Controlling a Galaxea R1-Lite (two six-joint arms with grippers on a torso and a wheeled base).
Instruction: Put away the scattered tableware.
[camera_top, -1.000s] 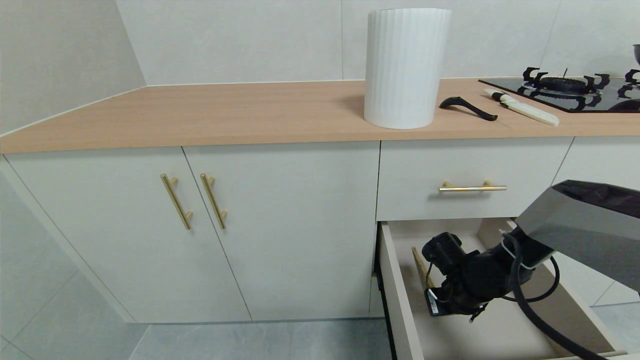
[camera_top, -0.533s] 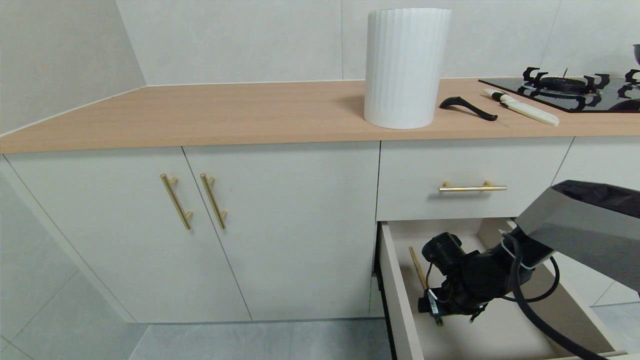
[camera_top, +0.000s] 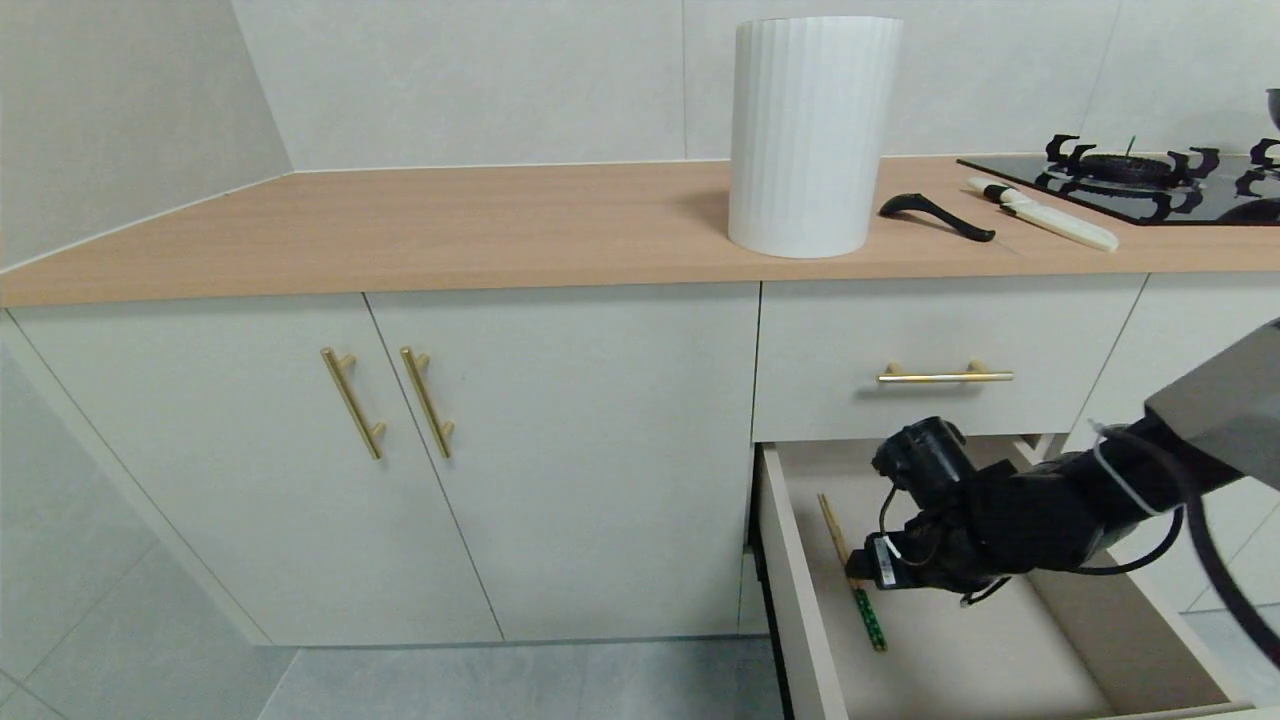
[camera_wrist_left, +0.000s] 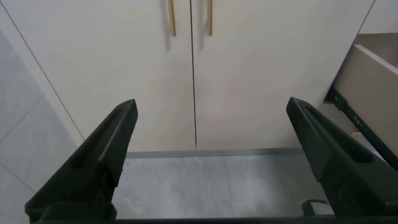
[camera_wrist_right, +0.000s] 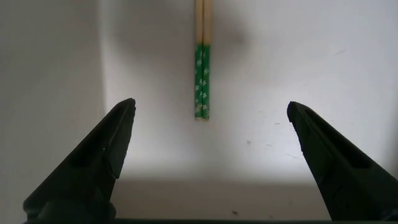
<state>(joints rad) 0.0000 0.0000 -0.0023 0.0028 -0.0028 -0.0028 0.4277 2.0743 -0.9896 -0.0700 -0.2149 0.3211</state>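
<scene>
left claw (camera_wrist_left: 211, 104): spread wide | facing cabinet doors (camera_wrist_left: 249, 74) | gold handles (camera_wrist_left: 172, 17) | drawer (camera_wrist_left: 367, 78) alongside

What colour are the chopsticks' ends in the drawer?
Green with small pale flecks; the chopsticks show best in the right wrist view.

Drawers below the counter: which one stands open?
The lower drawer, pulled out with chopsticks lying inside; the upper drawer, with the gold handle, is shut.

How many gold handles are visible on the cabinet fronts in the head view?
3. Two upright ones sit side by side on the cabinet doors: left handle, right handle. One horizontal handle is on the closed drawer. The open drawer may hide another.
</scene>
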